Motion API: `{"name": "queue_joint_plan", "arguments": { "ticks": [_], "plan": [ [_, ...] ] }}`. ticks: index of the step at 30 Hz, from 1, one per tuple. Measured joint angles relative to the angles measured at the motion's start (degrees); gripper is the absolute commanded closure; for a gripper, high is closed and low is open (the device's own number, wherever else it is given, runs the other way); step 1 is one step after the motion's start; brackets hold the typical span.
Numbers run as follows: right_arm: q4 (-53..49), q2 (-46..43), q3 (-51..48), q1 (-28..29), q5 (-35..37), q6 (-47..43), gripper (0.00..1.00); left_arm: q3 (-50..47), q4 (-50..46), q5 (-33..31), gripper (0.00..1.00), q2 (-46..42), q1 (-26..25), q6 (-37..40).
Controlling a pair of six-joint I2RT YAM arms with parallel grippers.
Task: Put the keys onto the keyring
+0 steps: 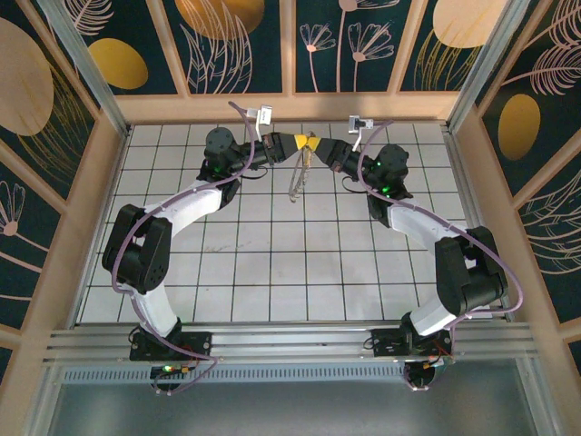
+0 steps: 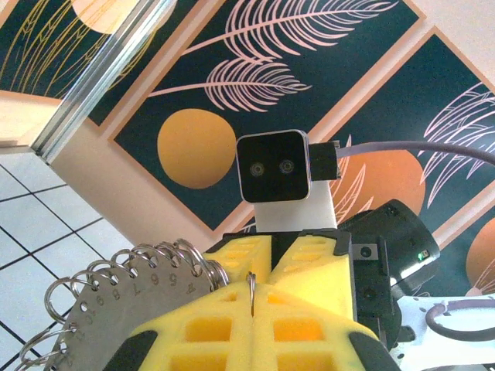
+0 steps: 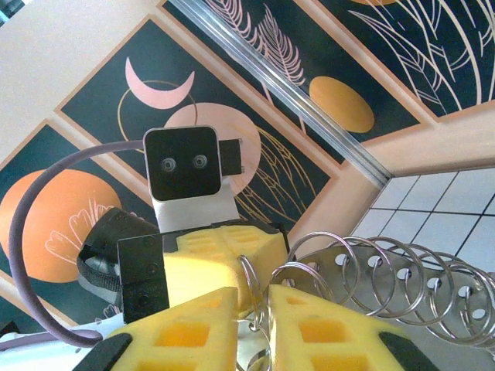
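The left gripper's (image 2: 253,308) jaws are pressed tight on a thin ring (image 2: 251,283), up in the air beside the plate (image 2: 124,313). The right gripper's (image 3: 253,309) jaws sit a little apart around the ring, I think. The key looks not on yet.

Overhead and two close-ups
One is looking down on the white tiled table (image 1: 272,272); the wrist pair are facing each other, sharing a ring-hung silver plate (image 2: 131,317).

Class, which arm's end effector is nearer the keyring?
Left: the left end effector is clamped on a keyring wire; the right end effector straddles a ring with slight gaps.
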Motion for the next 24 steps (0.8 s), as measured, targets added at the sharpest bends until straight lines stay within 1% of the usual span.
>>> {"name": "queue_joint_plan", "arguments": {
  "ticks": [11, 14, 18, 23, 24],
  "plan": [
    [0.0, 0.1, 0.0, 0.3, 0.0, 0.0, 0.83, -0.4, 0.5, -0.2, 1.0, 0.0, 0.0, 0.0],
    [0.0, 0.5, 0.3, 0.3, 0.0, 0.1, 0.86, -0.7, 0.9, -0.4, 1.0, 0.0, 0.1, 0.0],
    [0.1, 1.2, 0.8, 0.3, 0.2, 0.4, 1.0, -1.0, 1.2, -0.8, 1.0, 0.0, 0.3, 0.0],
    [0.2, 1.6, 1.0, 0.3, 0.2, 0.4, 1.0, -1.4, 1.3, -1.3, 1.0, 0.0, 0.3, 0.0],
    [0.2, 1.7, 1.0, 0.3, 0.2, 0.4, 0.99, -1.4, 1.3, -1.3, 1.0, 0.0, 0.3, 0.0]
  ]
}}
